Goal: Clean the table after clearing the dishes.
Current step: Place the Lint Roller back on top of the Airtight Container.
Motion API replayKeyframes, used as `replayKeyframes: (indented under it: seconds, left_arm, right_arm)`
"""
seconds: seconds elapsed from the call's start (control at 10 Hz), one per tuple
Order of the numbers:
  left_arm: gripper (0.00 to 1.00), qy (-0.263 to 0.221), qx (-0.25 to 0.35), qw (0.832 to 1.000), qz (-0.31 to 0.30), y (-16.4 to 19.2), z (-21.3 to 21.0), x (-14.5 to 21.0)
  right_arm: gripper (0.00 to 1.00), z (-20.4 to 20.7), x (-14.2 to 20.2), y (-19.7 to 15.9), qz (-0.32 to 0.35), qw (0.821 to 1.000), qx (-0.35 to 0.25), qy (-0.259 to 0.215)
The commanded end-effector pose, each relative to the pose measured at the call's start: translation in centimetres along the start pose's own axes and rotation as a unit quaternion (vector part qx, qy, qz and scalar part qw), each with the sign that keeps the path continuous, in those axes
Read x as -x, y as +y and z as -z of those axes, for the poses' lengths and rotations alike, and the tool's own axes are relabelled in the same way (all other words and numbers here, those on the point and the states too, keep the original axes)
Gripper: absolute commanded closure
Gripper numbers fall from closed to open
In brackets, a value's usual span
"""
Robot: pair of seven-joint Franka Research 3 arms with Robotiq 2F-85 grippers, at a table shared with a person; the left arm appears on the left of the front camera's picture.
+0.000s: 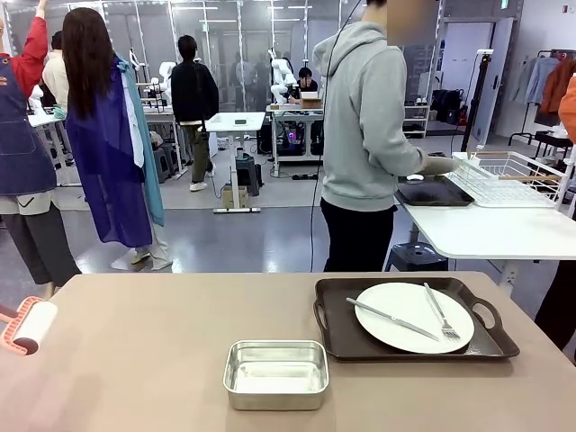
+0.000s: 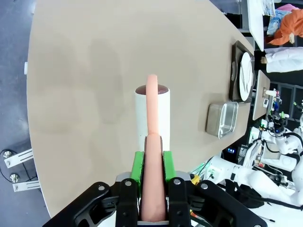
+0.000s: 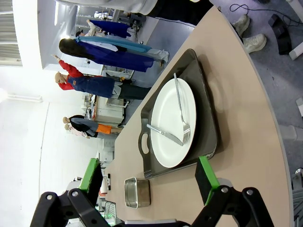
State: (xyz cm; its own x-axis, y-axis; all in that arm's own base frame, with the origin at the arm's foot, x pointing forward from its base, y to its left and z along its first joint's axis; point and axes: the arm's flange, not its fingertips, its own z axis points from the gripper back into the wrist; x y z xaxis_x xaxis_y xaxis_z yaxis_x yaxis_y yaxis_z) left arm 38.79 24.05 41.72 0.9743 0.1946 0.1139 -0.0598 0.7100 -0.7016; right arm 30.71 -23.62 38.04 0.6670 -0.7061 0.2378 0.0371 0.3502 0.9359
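I'm looking across the taupe tabletop [image 1: 135, 360], its left half lying mostly bare. On the right, one dark tray [image 1: 337, 337] is sitting near the far edge and carrying a white plate [image 1: 396, 301]. A second dark tray [image 1: 434, 191] is resting on the white table beside the person [image 1: 364, 135]. The metal tin [image 1: 274, 400] is standing just left of the near tray, looking empty. My left jaws are clamping the handle of the roller [image 2: 152, 113]; I can't tell whether its drum is touching the tabletop. My right jaws are hanging wide open, facing the tray. A knife [image 1: 391, 318] and fork [image 1: 441, 313] are lying on the plate. I'm judging rolling as the step in hand: that tray needs no lifting away before I start rolling.
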Motion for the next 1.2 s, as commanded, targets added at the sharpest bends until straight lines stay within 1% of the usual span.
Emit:
replayKeyframes:
  seconds: [0.0,0.4,0.5,0.6,0.7,0.8,0.9,1.0,1.1]
  left_arm:
    - [0.8,-0.009,0.007,1.0,0.006,-0.3,-0.6,0.0]
    - [0.8,-0.009,0.007,1.0,0.006,-0.3,-0.6,0.0]
    - [0.8,-0.003,-0.001,1.0,0.002,-0.1,-0.3,-0.1]
    - [0.8,0.029,-0.077,0.993,0.089,-4.5,-0.8,-2.8]
    - [0.8,0.029,-0.1,0.98,0.168,-9.2,-0.9,-4.9]
    - [0.8,0.051,-0.135,0.962,0.232,-14.2,-0.4,-6.4]
    - [0.8,0.067,-0.147,0.939,0.303,-19.7,0.5,-7.6]
    - [0.8,0.103,-0.172,0.906,0.373,-25.6,2.4,-8.3]
    - [0.8,0.14,-0.207,0.857,0.45,-32.2,5.5,-8.2]
  right_arm:
    - [0.0,-0.1,0.2,0.2,0.0,1.0,-0.006,-0.003]
    - [0.0,-0.1,0.2,0.2,0.0,1.0,-0.006,-0.003]
    - [0.0,-0.1,0.2,0.2,0.0,1.0,-0.006,-0.003]
    - [0.0,-0.1,0.2,0.2,0.0,1.0,-0.006,-0.003]
    - [0.0,-0.1,0.2,0.2,0.0,1.0,-0.006,-0.003]
    - [0.0,-0.1,0.2,0.2,0.0,1.0,-0.006,-0.003]
    - [0.0,-0.1,0.2,0.2,0.0,1.0,-0.006,-0.003]
    - [0.0,-0.1,0.2,0.2,0.0,1.0,-0.006,-0.003]
    - [0.0,-0.1,0.2,0.2,0.0,1.0,-0.006,-0.003]
